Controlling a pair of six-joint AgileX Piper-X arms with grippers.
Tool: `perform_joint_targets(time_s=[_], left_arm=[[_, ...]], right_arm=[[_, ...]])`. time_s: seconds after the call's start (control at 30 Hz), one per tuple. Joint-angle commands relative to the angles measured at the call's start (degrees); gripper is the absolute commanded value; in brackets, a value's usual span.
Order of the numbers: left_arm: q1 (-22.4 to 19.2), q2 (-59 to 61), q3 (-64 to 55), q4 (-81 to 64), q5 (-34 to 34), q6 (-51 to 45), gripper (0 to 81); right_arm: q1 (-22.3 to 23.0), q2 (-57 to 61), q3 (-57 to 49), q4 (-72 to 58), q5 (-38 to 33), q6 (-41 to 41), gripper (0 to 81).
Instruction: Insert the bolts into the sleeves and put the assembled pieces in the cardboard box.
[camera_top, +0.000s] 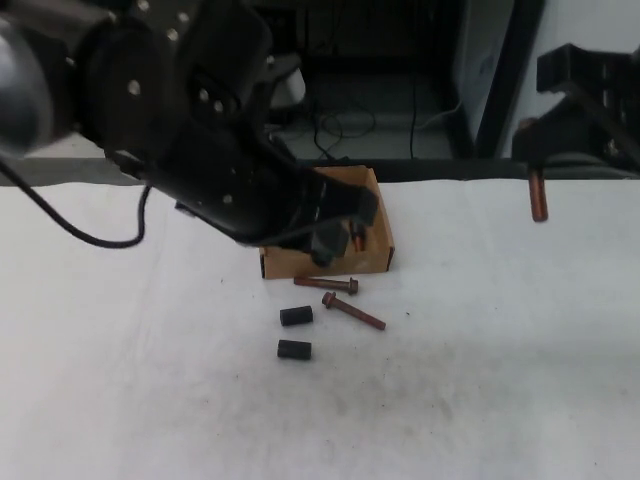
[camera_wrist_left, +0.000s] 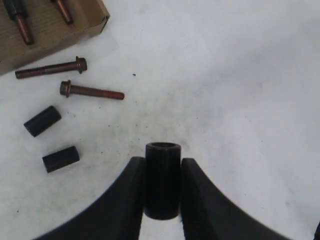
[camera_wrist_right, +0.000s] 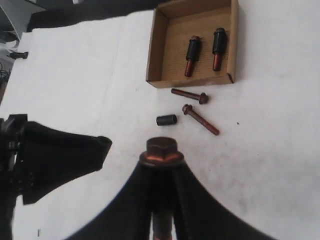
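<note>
Fingers (camera_wrist_left: 125, 200) around sleeve (camera_wrist_left: 162, 180) and bolt (camera_wrist_right: 161, 152)

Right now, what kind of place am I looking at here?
Probably a robotics lab or workshop: a white-covered bench with loose bolts and sleeves beside a cardboard box, and cables trailing behind it.

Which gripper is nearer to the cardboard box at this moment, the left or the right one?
Left. The left gripper, shut on a sleeve, hangs just by the cardboard box. The right gripper, holding a bolt, is far off to one side of it.
</note>
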Motion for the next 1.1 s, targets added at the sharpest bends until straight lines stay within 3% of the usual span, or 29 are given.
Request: perform_joint_targets(time_s=[0.0, 0.2, 0.4, 0.5, 0.77, 1.07], left_arm=[[-0.2, -1.6, -0.4, -0.1, 0.2, 0.5, 0.9], [-0.2, -7.6, -0.1, -1.2, 1.4, 2.7, 0.9], [-0.2, -14.2, 4.7, -14.8, 14.4, 7.9, 0.9], [-0.2, -16.8, 8.1, -22.5, 16.7, 5.3, 0.9], [-0.2, -20.6, 16.7, -36.4, 16.7, -4.7, 0.9], [-0.2, -21.5, 19.1, -40.8, 10.8, -3.0, 0.9]], right_arm=[[-0.2, -0.8, -0.2, -5.2, -0.2, -0.3, 0.0], [0.1, -0.8, -0.2, -12.4, -1.3, -0.3, 0.0], [0.1, -0.8, -0.2, -20.5, -6.1, -0.3, 0.0], [0.4, -0.8, -0.2, -25.8, -9.1, 0.0, 0.0], [6.0, -0.8, -0.2, -34.4, -11.0, -0.8, 0.0], [8.1, -0.8, -0.2, -42.3, -6.5, 0.0, 0.0]])
